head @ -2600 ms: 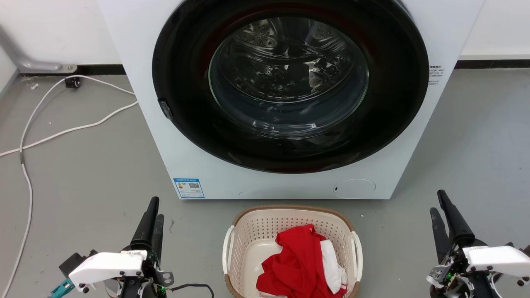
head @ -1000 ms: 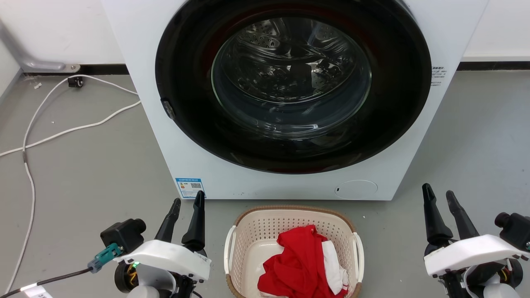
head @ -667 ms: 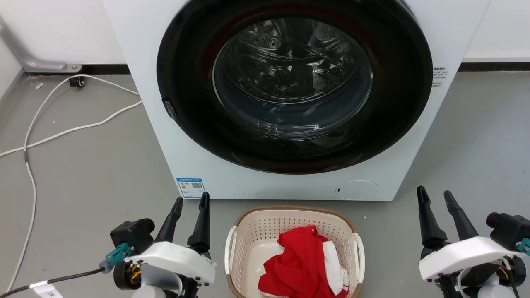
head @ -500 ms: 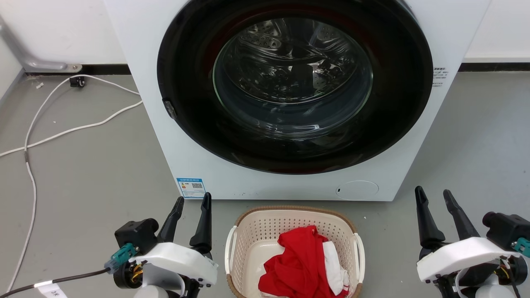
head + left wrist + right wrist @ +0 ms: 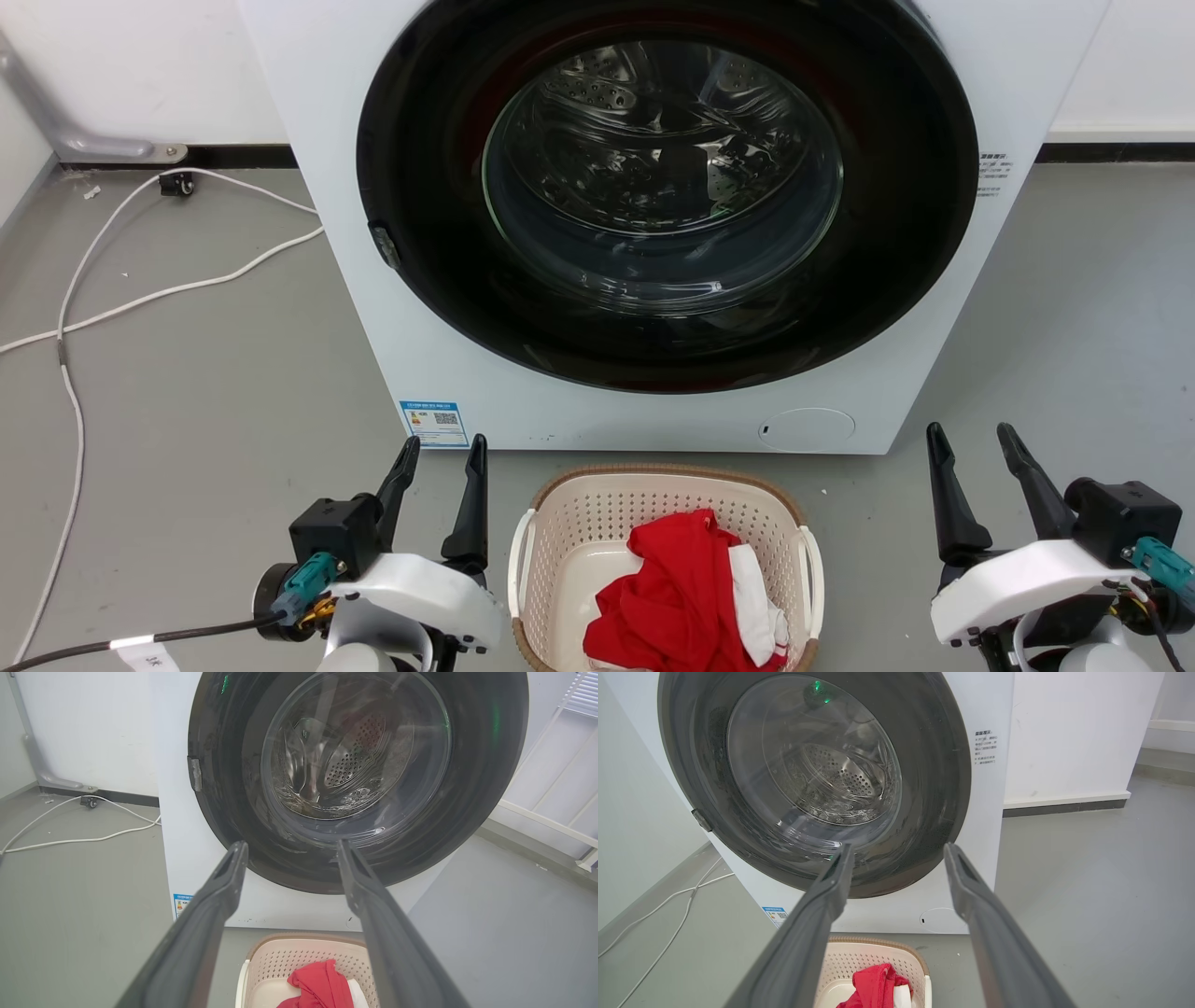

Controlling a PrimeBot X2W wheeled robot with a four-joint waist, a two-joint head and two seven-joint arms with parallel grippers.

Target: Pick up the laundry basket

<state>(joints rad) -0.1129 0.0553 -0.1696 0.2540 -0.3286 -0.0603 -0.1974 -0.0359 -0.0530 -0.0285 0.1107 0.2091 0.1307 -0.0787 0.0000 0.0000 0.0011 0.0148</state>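
The cream laundry basket (image 5: 569, 523) with a brown rim stands on the grey floor just in front of the washing machine, holding red and white clothes (image 5: 686, 597). Its white handles sit on its left and right sides. My left gripper (image 5: 443, 450) hovers open just left of the basket, fingers pointing toward the machine. My right gripper (image 5: 971, 442) is open farther off to the basket's right. The left wrist view shows the basket (image 5: 280, 961) low between the open left gripper's (image 5: 289, 851) fingers. In the right wrist view the basket (image 5: 873, 954) lies low beside the left finger of the right gripper (image 5: 896, 854).
A white washing machine (image 5: 392, 308) with a shut round dark door (image 5: 663, 187) fills the space behind the basket. White cables (image 5: 140, 299) trail over the floor at the left. Bare grey floor lies to both sides of the basket.
Both wrists have rolled and both grippers have stayed open. The left gripper has moved right toward the basket; the right has shifted slightly left. The basket has stayed put.
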